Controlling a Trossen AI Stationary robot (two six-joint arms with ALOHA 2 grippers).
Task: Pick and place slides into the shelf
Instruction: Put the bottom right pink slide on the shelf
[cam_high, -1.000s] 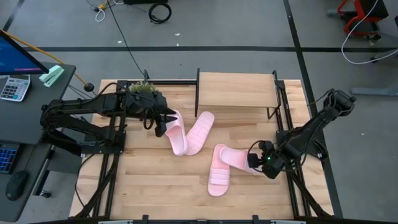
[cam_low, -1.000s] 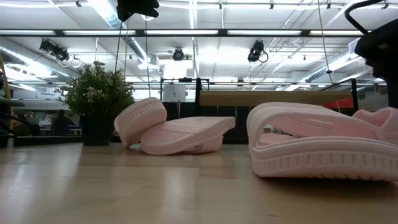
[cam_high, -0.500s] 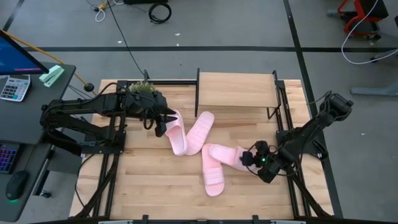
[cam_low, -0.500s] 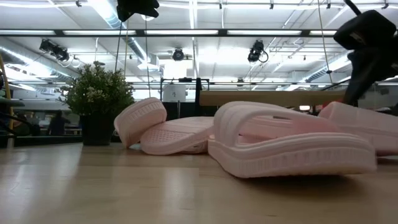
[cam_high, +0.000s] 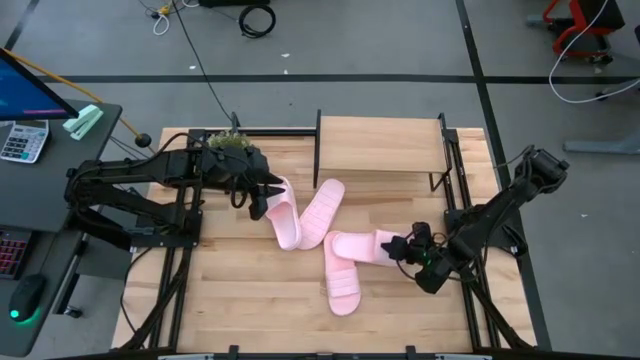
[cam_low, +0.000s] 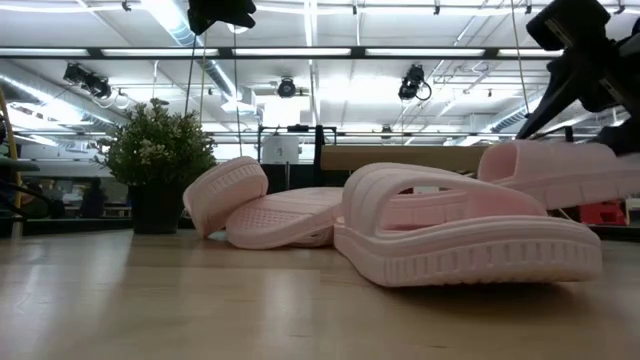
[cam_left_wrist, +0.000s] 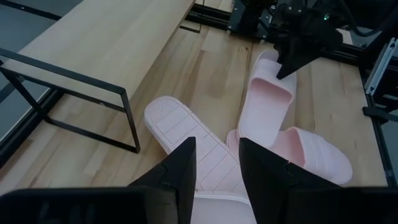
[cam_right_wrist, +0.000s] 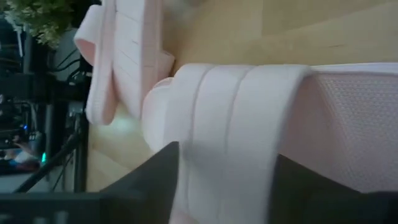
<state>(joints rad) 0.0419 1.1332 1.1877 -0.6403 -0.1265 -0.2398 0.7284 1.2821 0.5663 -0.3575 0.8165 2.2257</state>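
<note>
As right claw (cam_high: 408, 248) clenches on lower-right slide (cam_high: 388, 246), lift level, clear neighbouring slide (cam_high: 341, 275), toward upper-centre shelf (cam_high: 380, 147).

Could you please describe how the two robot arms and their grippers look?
Both arms are dark, almost black, built of slim jointed links with cables running along them. The left gripper ends in two flat, tapered black fingers. The right gripper looks the same, with a small green light glowing near its wrist.
</note>
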